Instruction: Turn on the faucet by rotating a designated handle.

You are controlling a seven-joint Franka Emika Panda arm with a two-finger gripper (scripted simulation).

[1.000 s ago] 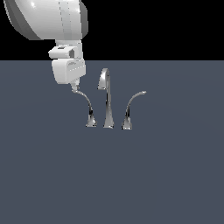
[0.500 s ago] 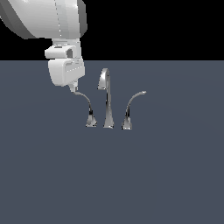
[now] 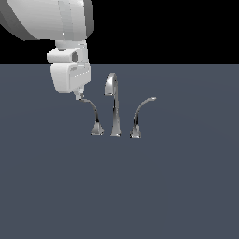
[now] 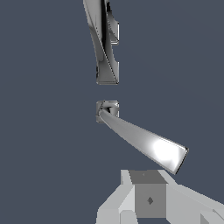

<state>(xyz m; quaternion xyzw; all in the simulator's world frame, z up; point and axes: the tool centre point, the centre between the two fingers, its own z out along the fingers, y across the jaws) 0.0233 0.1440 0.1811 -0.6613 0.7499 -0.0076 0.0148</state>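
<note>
Slate-grey tabletop [image 3: 186, 196]: flat, featureless, running back to a far edge against black. It carries one fixture.

White arm [image 3: 46, 18]: a bulky casing entering over the far edge toward the exterior view's left, ending in the tool [image 3: 78, 96].

Faucet [image 3: 114, 112]: polished chrome, three flared-base pieces in a row, set nearer the far edge than the near one and about midway between the side edges. The tall spout [image 3: 113, 105] with its hooked top stands in the middle.

Opposite lever [image 3: 140, 115]: same pattern, arching toward the exterior view's right. Not the target.

Handle [image 3: 92, 114]: thin lever arching from its base toward the exterior view's left, ending in a fine tip. In the wrist view it shows as a bright tapering blade [image 4: 140, 140] reaching from its square base toward the tool [image 4: 148, 199].

Tool, state: poised right at the handle's tip, apparently touching or just short of it. How far it is open cannot be told; it does not appear to grip anything.

Handling note: judged step is pushing the lever round its base. Press near the tip, where leverage is greatest, and sweep sideways along the arc about the base. Pressing downward risks slipping off the thin, slick chrome.
</note>
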